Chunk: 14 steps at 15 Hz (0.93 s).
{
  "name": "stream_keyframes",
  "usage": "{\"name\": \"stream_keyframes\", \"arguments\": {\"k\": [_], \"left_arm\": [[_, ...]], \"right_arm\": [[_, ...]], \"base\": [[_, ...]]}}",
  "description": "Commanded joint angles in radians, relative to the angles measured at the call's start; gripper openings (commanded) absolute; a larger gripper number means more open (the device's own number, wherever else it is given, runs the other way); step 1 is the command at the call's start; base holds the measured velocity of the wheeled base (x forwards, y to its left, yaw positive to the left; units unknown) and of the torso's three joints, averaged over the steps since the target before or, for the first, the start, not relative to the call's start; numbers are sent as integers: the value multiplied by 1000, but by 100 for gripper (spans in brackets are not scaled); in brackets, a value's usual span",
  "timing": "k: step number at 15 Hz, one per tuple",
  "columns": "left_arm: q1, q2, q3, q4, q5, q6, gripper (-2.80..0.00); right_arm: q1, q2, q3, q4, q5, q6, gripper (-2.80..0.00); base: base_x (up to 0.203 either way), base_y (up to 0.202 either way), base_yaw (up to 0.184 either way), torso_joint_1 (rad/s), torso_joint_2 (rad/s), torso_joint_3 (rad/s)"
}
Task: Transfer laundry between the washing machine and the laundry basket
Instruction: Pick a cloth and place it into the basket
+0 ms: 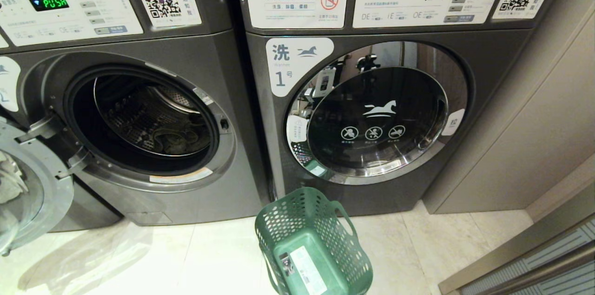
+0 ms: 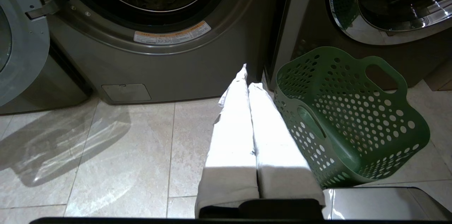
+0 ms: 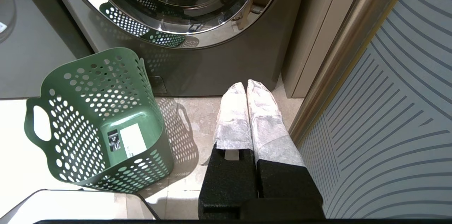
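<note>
The left washing machine (image 1: 139,118) has its round door (image 1: 28,188) swung open, and dark laundry (image 1: 179,139) lies low in its drum. A green perforated laundry basket (image 1: 311,244) stands on the floor between the two machines, holding only a white label. Neither arm shows in the head view. My left gripper (image 2: 247,72) hangs shut above the floor tiles, beside the basket (image 2: 349,118), holding nothing. My right gripper (image 3: 246,84) is shut too, with nothing in it, to the right of the basket (image 3: 95,118).
The right washing machine (image 1: 372,109) has its glass door closed. A beige wall panel (image 1: 525,114) and a sliding-door frame (image 3: 353,40) stand at the right. Pale floor tiles (image 1: 139,262) stretch before the machines.
</note>
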Motion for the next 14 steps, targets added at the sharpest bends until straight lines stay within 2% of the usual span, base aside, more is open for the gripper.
{"name": "stream_keyframes", "arguments": {"k": [1,14], "left_arm": [[0,1,0,0,0,0,-280],[0,0,1,0,0,0,-280]], "right_arm": [[0,1,0,-1,1,0,-280],[0,1,0,0,1,0,-280]], "base": [[0,0,0,0,0,0],[0,0,0,0,0,0]]}}
